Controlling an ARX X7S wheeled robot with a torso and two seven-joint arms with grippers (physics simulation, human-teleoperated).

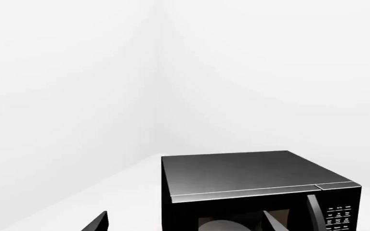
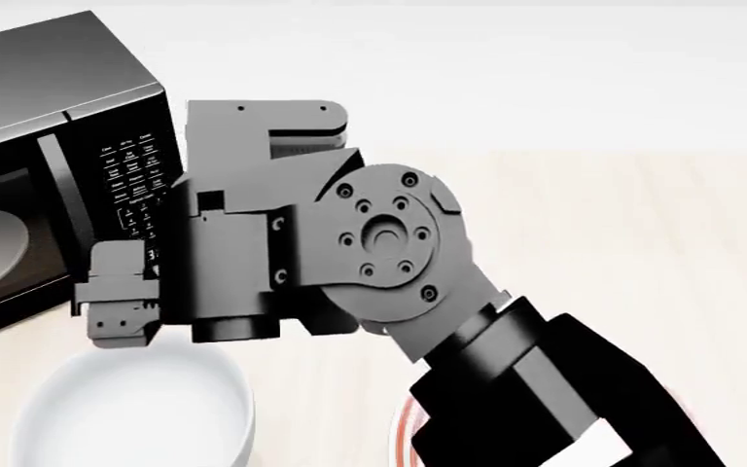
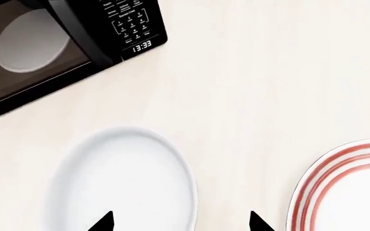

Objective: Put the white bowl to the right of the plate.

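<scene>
The white bowl (image 3: 124, 183) stands on the pale table, below the microwave's front; in the head view it (image 2: 140, 413) is at the bottom left. The plate (image 3: 349, 192) with red rings lies to the right of the bowl, and only a sliver of its rim (image 2: 401, 438) shows past my arm in the head view. My right gripper (image 3: 181, 222) is open and empty above the bowl, with the bowl's right rim between its fingertips. My left gripper (image 1: 186, 224) is open and empty, facing the microwave.
A black microwave (image 2: 50, 146) stands at the back left, with a pale dish (image 3: 31, 41) behind its door; it also shows in the left wrist view (image 1: 249, 187). My right arm (image 2: 373, 243) fills the middle of the head view. White walls stand behind.
</scene>
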